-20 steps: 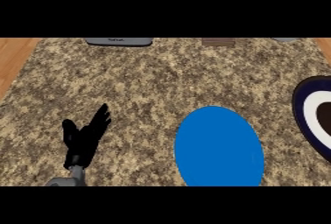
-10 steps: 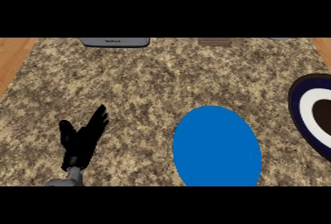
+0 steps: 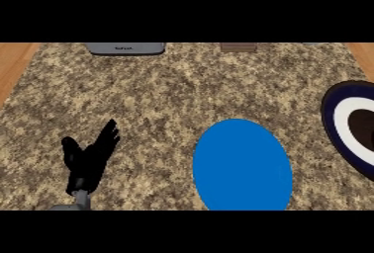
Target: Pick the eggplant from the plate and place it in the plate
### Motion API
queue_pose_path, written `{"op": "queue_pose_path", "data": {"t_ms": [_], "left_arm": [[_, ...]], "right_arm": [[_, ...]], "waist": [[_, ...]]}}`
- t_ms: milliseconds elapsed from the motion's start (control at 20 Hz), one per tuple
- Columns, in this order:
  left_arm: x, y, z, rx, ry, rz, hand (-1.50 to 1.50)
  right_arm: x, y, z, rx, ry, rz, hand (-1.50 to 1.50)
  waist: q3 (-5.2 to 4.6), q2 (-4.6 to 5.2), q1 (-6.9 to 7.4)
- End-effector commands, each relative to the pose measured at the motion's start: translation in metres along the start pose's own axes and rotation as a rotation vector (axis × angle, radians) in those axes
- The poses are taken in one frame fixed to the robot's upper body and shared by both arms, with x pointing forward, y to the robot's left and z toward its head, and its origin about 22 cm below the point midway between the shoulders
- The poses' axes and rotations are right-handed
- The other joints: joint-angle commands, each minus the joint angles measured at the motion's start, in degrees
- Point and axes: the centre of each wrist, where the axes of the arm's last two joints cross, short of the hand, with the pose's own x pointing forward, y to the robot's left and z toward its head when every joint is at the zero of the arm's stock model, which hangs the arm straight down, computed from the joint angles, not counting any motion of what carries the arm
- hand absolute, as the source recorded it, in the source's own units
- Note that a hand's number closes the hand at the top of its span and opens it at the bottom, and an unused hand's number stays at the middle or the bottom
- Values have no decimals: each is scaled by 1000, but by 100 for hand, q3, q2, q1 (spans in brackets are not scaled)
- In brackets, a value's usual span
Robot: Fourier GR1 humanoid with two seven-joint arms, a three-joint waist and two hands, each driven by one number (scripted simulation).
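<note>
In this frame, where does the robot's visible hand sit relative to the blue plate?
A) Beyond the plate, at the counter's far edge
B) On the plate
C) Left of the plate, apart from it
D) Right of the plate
C: the left hand, open with fingers up, shows at the view's lower left, with bare counter between it and the blue plate.

A speckled brown-and-beige stone countertop [image 3: 182, 89] is seen across most of the view. A flat grey rectangular object with rounded corners [image 3: 125, 48] is set at the counter's far edge, left of the middle, and is cut off by the view's top; a faint marking on it cannot be read. A smaller dark brown rectangular object [image 3: 239, 47] is placed further right along that edge, well apart from it. Light orange-brown wooden strips are shown at the far left [image 3: 15, 64] and far right [image 3: 363, 52].
</note>
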Motion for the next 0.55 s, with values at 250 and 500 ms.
{"op": "queue_pose_path", "data": {"t_ms": [250, 500], "left_arm": [[-6, -3, 5, 13, 21, 2, 0], [-8, 5, 5, 4, 22, 5, 0]], "right_arm": [[-8, -26, 45, 123, -110, -43, -150], [-18, -20, 57, 123, -102, -40, -150]], "waist": [[-8, -29, -34], [1, -29, -47]]}}
